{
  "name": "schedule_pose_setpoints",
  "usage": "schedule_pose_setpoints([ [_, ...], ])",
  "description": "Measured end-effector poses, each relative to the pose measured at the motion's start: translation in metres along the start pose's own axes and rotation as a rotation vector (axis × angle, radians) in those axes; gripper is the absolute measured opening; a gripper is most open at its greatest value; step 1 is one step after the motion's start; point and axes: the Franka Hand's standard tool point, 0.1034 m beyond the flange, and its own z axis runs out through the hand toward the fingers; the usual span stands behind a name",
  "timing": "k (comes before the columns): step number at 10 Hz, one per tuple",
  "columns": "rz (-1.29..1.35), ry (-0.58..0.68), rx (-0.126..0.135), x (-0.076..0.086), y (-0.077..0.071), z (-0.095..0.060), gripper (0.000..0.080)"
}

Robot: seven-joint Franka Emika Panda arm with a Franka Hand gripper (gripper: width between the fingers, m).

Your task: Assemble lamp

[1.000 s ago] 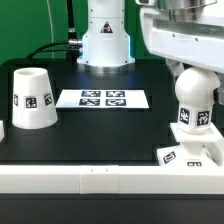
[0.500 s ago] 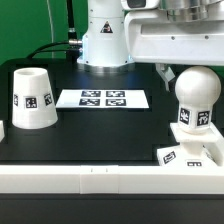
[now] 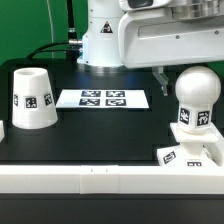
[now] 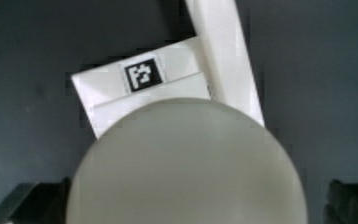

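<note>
Where the bulb stands: the bulb (image 3: 196,98) is upright on the base (image 3: 188,152), at the exterior view's right, close to the white front rail (image 3: 90,176) of the tabletop (image 3: 100,130).
Tool: the tool (image 4: 190,203) hangs above the bulb's round head. Its dark fingers (image 4: 30,200) show on either side of the head, spread wide and, as far as I can see, gripping nothing.
Shade: the shade (image 3: 30,97) sits wide mouth down at the exterior view's left, well apart from the bulb, with the marker board (image 3: 102,98) between them.
Step, as I judge: the tool is lined up over the bulb, probably to take its head. I cannot tell whether the bulb is fully seated in the base.
Risk of slipping: the head is round and looks smooth. If the fingers close too high on it, they may slide off instead of holding.
Risk of collision: if the tool comes down off-centre, one finger could land on top of the head and press bulb and base askew.
Risk of dragging: the base appears to lie loose. A sideways push, a turn or a pull on the bulb may carry the base along, against the rail or away from it.
Risk for the shade: a bulb left tilted would make the shade catch on the head when it is lowered over it.
</note>
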Motion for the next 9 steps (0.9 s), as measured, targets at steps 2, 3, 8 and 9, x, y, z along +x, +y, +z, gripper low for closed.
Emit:
schedule_pose_setpoints([
  [2, -0.258, 0.019, -0.028, 0.0034, 0.0013, -0.0011, 0.0699],
  [3, -0.353, 0.037, -0.041, 0.0071, 0.001, -0.0025, 0.0699],
  [8, -0.718, 0.025, -0.052, 0.0076, 0.0051, -0.0005, 0.0699],
  [9, -0.807, 0.024, -0.062, 0.0076, 0.0054, 0.0001, 0.0699],
])
